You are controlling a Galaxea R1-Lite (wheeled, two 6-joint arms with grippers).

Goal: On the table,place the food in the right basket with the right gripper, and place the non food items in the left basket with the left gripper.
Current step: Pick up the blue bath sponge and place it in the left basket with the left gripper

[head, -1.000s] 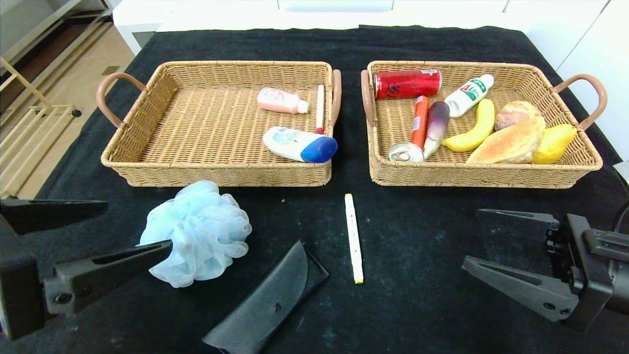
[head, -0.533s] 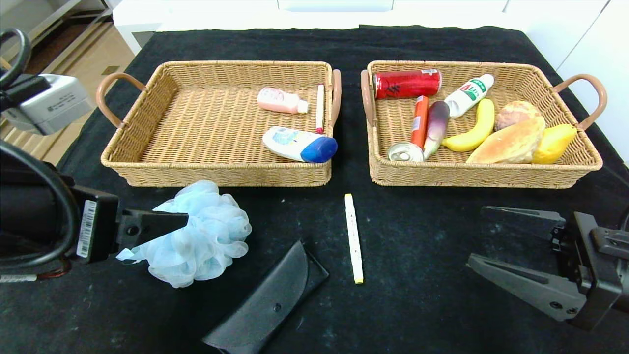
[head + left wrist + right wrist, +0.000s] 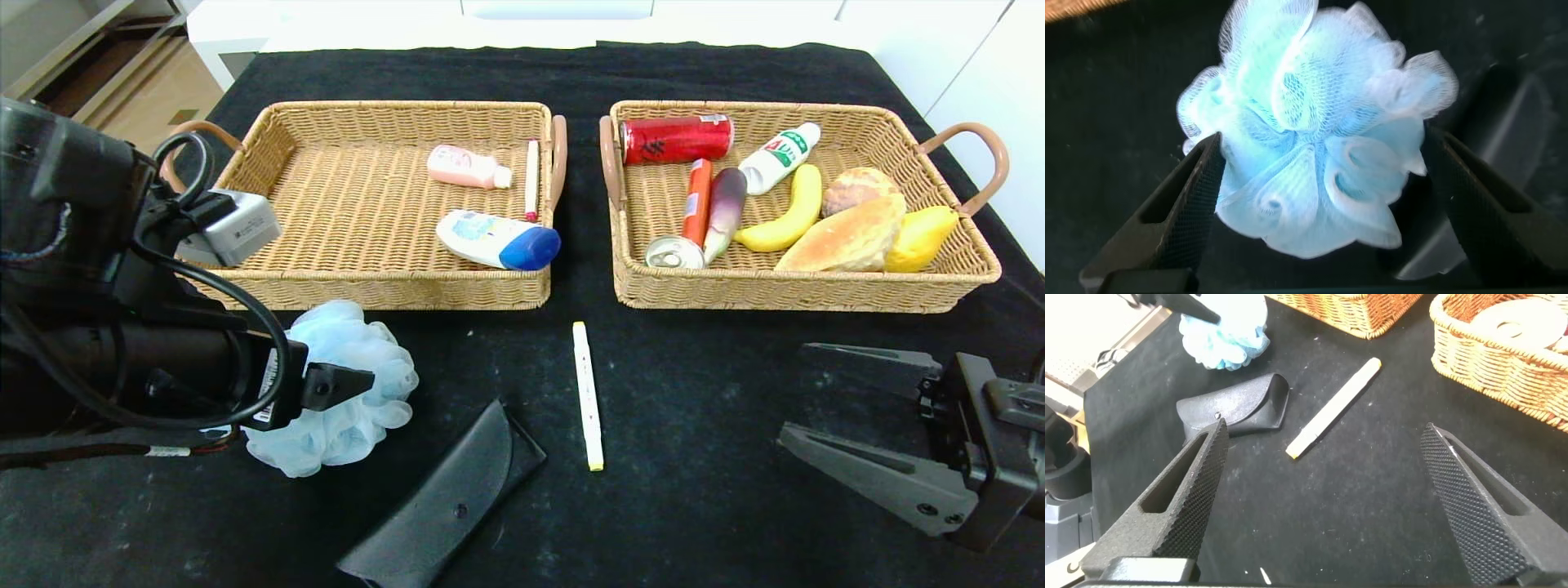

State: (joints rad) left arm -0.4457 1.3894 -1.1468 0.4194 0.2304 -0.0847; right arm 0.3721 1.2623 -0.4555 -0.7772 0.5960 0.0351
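1. Pale blue mesh bath pouf [image 3: 343, 384]: lies on the black cloth table [image 3: 694, 506], just in front of the tan wicker left basket [image 3: 245, 278], not in it.
2. Left gripper [image 3: 1319, 204], black two-finger claw: jaws spread wide, one finger on each side of the pouf. The pouf sits between the fingers [image 3: 1184, 204]; whether they touch it cannot be told.
3. White marker with yellow tip [image 3: 588, 394]: on the cloth, right of the pouf, between it and the right gripper.
4. Black glasses case [image 3: 445, 506]: on the cloth, just beside the pouf, nearer the robot.
5. White bottle with blue cap [image 3: 498, 239]: lying inside the left basket, beyond the pouf.
6. Purple eggplant [image 3: 724, 211] and orange wrapped sausage stick [image 3: 696, 202]: side by side in the tan wicker right basket [image 3: 784, 296], well apart from the pouf.
7. Right gripper [image 3: 788, 400], black claw: jaws wide apart, holding nothing, over bare cloth well right of the pouf.
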